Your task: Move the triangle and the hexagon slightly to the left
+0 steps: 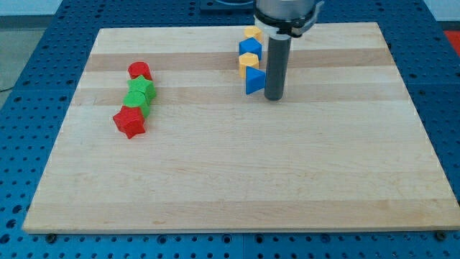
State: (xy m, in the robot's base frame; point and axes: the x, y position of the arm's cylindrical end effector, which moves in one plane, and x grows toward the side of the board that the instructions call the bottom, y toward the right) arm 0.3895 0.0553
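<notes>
Right now my tip [274, 97] rests just right of the blue triangle [254, 81]; no claw shows, so its state is unknowable.

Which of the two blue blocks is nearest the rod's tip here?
The blue triangle, the lowest block of the blue and yellow column. My tip stands just to its right, while the other blue block sits farther up that column.

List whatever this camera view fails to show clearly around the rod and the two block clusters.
- Topmost yellow block: partly behind the arm; shape unclear.
- My tip beside the blue triangle block: contact cannot be told.
- Lower green block: overlapped by the red star block; shape unclear.
</notes>
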